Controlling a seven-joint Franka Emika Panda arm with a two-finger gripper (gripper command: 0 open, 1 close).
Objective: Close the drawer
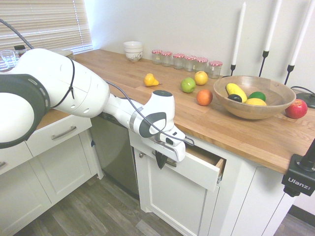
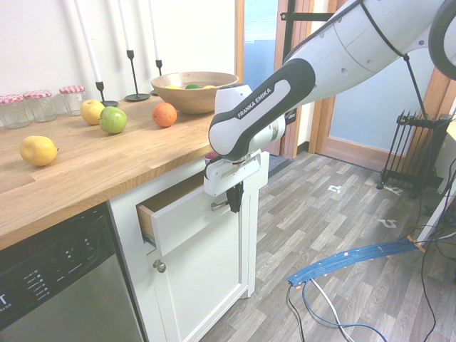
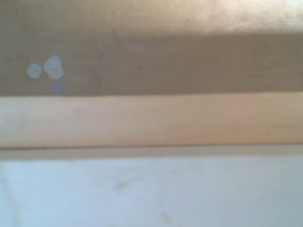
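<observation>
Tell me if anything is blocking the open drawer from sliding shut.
Nothing visible blocks it. The drawer sticks out partway under the counter, the gripper sits at its front by the handle, and the wrist view shows bare wood inside.

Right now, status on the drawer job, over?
Gripper at the drawer front by its handle; finger state unclear. Drawer partly open under the wooden countertop. Nothing seen blocking it.
</observation>
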